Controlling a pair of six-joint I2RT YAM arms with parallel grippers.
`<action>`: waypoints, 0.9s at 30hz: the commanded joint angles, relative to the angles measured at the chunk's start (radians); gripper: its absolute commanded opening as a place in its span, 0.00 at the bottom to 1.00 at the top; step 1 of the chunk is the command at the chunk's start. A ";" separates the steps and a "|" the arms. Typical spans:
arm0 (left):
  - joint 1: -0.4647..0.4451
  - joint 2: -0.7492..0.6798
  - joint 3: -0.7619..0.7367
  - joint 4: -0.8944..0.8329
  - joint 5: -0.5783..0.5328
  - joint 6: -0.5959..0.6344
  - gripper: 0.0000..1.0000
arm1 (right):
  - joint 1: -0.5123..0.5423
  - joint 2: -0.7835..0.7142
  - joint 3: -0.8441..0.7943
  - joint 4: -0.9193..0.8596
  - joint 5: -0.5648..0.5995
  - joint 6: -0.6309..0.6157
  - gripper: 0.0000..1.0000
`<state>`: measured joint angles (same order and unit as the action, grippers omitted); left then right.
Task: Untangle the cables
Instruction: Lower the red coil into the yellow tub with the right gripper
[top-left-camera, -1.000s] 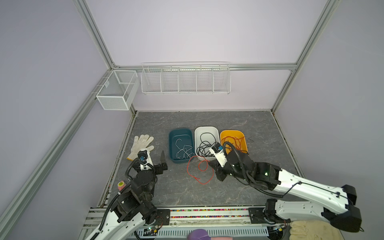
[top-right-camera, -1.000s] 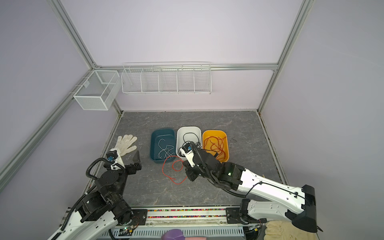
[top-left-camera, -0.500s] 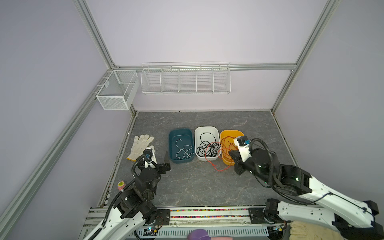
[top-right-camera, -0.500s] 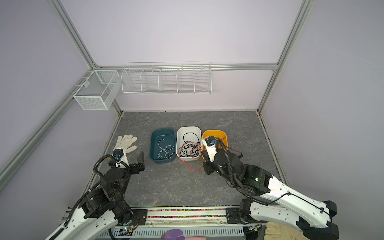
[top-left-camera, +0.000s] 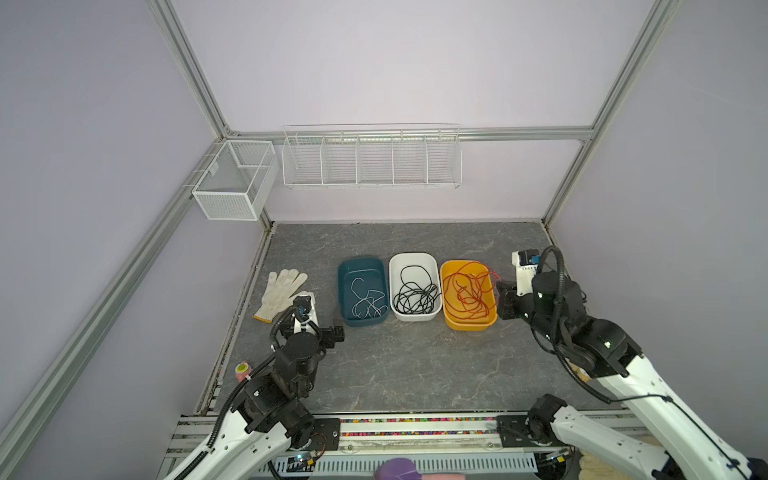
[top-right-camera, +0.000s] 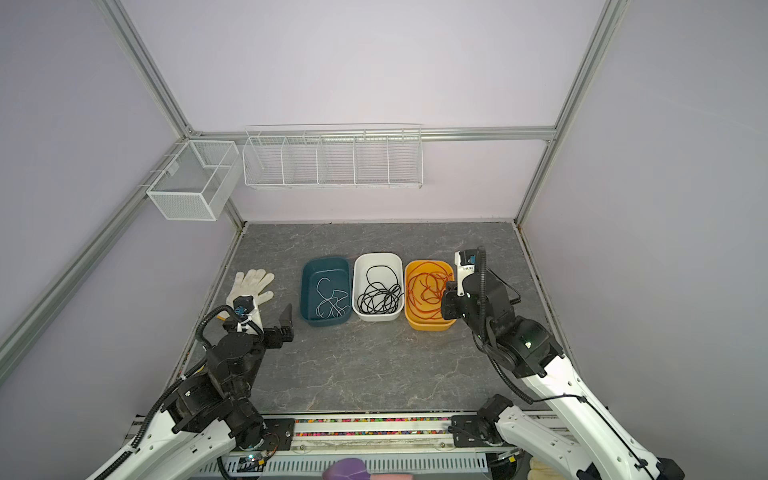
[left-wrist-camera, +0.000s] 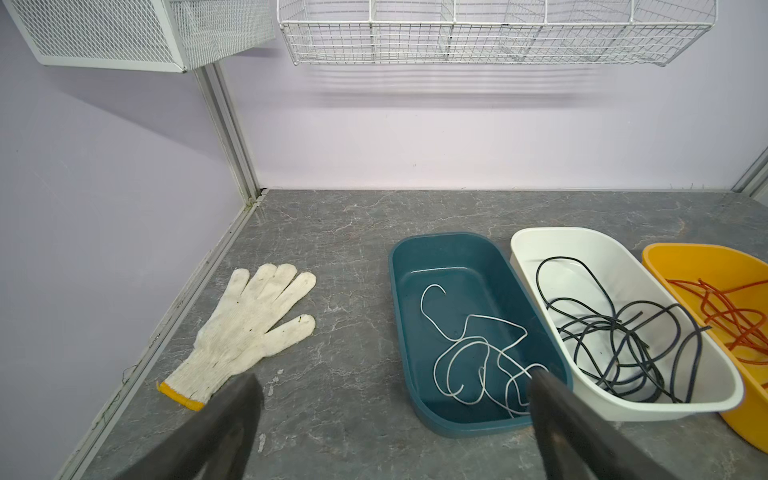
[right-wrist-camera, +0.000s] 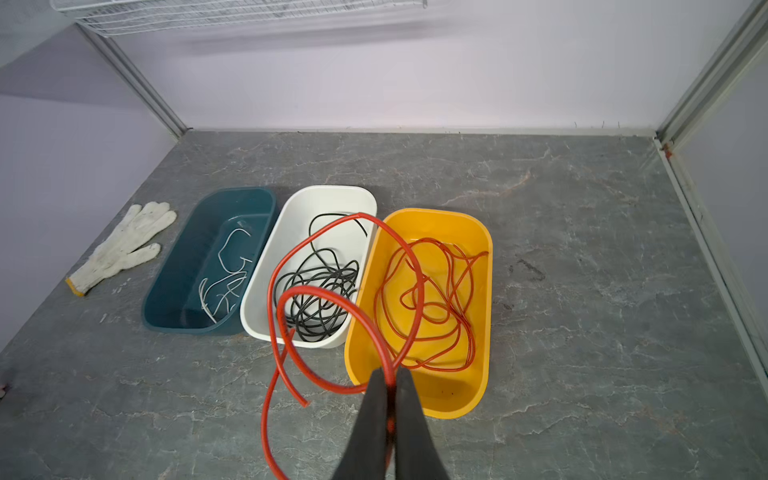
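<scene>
Right gripper (right-wrist-camera: 386, 376), jaws clamped on a loose red cable (right-wrist-camera: 286, 299), hovered at the right wall of the orange tub (top-left-camera: 469, 325), where the other red cables (top-left-camera: 467, 295) lay. The tub sat just beside it toward the middle of the bench (top-left-camera: 415, 365), long axis running front to back, so a short sideways carry looked enough. Left gripper (left-wrist-camera: 392, 376) hung wide open and empty near the teal tub (top-left-camera: 363, 321), well apart from the red cables.

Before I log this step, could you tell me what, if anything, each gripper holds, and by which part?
The right gripper pinches a red cable partway along its length, not at an end; the left gripper holds nothing.
</scene>
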<state>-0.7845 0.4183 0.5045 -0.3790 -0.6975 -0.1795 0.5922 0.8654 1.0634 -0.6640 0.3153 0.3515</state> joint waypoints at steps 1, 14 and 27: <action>0.005 0.000 0.002 -0.008 0.006 -0.006 0.99 | -0.089 0.043 -0.015 0.037 -0.148 0.047 0.06; 0.005 0.007 0.000 -0.003 0.007 -0.001 0.99 | -0.272 0.259 -0.099 0.212 -0.257 0.155 0.07; 0.005 0.003 -0.007 0.006 0.035 0.002 0.99 | -0.348 0.447 -0.173 0.384 -0.276 0.201 0.06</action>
<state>-0.7845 0.4240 0.5045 -0.3786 -0.6716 -0.1791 0.2554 1.2827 0.9081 -0.3592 0.0551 0.5247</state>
